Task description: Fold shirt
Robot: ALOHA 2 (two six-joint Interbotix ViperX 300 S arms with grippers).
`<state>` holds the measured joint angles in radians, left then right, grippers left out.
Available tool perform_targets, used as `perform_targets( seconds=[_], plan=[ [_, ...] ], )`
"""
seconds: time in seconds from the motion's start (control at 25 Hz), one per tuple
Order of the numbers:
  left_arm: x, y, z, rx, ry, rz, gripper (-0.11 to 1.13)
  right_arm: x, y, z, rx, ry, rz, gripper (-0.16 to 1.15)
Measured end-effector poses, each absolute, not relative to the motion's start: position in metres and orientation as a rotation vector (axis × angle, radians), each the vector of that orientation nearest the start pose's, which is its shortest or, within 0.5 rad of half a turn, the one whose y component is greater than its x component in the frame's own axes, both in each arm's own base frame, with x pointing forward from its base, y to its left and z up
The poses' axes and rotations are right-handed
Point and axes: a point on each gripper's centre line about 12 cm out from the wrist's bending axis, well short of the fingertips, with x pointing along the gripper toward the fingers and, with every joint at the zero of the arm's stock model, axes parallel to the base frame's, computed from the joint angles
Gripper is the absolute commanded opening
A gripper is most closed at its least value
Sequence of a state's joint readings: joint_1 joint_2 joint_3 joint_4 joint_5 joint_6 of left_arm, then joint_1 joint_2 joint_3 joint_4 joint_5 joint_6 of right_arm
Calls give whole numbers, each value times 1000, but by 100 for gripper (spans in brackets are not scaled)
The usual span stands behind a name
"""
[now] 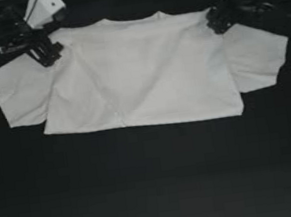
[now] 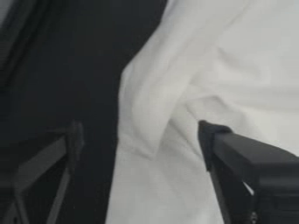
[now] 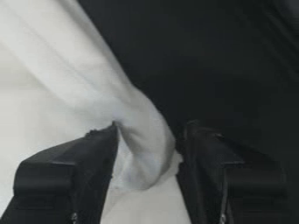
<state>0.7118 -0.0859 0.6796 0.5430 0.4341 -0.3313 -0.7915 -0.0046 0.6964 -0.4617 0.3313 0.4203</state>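
Left gripper (image 2: 140, 131): jaws spread wide, one over dark table (image 1: 152, 190), the other over white cloth, a raised fold of the shirt (image 2: 234, 65) lying between them, not pinched. Right gripper (image 3: 149, 131): jaws part-open, straddling a bunched ridge of cloth that fills the gap; whether the pads press it, cannot tell. From above, the left gripper (image 1: 50, 52) sits at the shirt's left shoulder seam, the right gripper (image 1: 221, 20) at the right shoulder seam, both arms reaching in from the far corners. Shirt (image 1: 138, 81) lies flat on the far half of the table, collar toward the far edge, sleeves spread outward, bottom part doubled up so the body looks short, lower edge straight
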Motion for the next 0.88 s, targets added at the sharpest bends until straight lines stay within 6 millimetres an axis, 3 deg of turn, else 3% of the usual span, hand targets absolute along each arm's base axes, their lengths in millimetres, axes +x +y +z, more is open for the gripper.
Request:
perform_targets(
  seconds=[0.2,0.4,0.6,0.88],
  plan=[
    [238,230,211,-118,967,803,100,239,-246,173,303,951,-855,83],
    [221,207,233,-257,904,825,100,229,-224,208,423,904,-888,84],
    [203,185,230,-400,909,827,100,214,-201,219,575,882,-897,84],
    [176,157,210,-535,905,843,100,184,-172,199,756,883,-974,84]
  ],
)
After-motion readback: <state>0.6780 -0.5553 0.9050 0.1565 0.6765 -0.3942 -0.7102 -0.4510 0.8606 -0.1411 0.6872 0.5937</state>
